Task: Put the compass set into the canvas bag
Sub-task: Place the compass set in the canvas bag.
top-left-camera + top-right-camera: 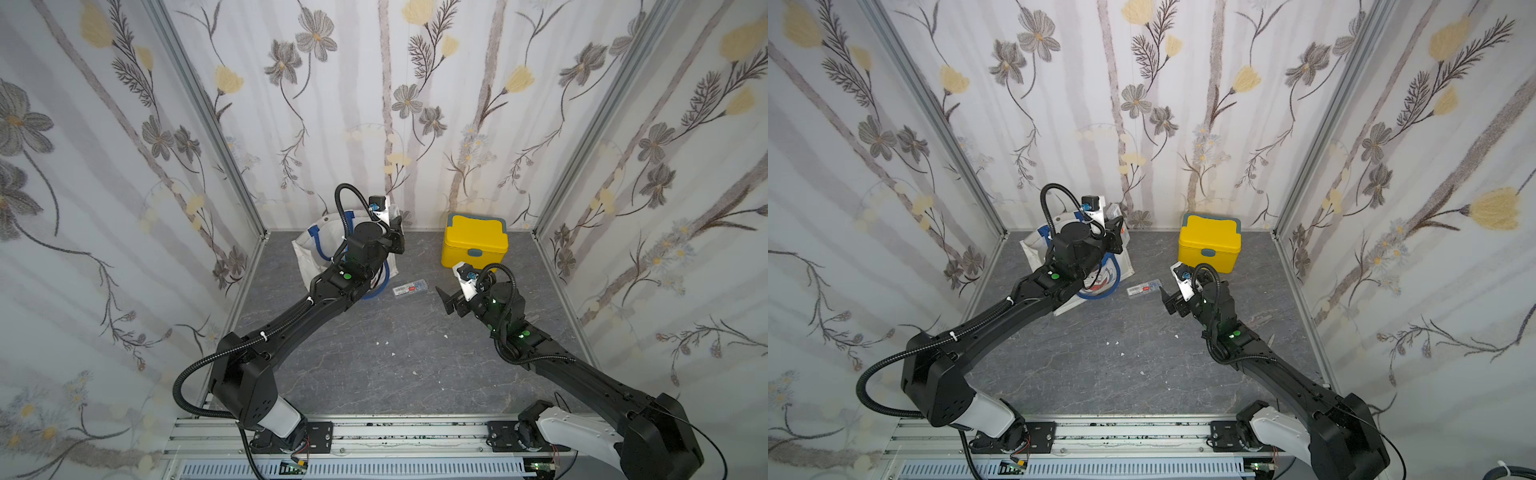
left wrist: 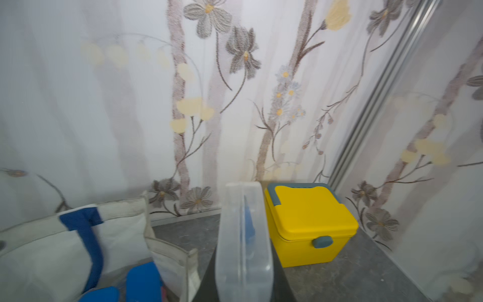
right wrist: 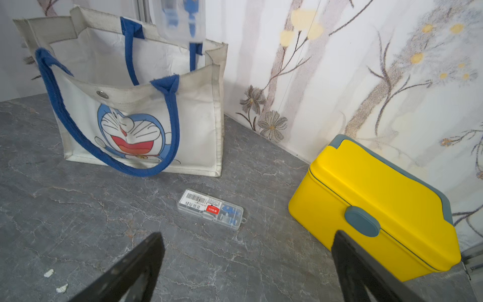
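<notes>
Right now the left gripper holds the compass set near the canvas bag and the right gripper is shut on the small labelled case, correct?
No: the right gripper is open and empty; the right wrist view shows the small labelled case lying on the table. The left gripper does hold the compass set near the canvas bag.

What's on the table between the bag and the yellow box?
A small clear case with a barcode label lies flat there, touching neither bag nor box; clearest in the right wrist view.

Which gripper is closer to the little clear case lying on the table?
Right. The right gripper is open just beside the small clear case; the left gripper is farther, above the canvas bag, shut on the compass set.
</notes>
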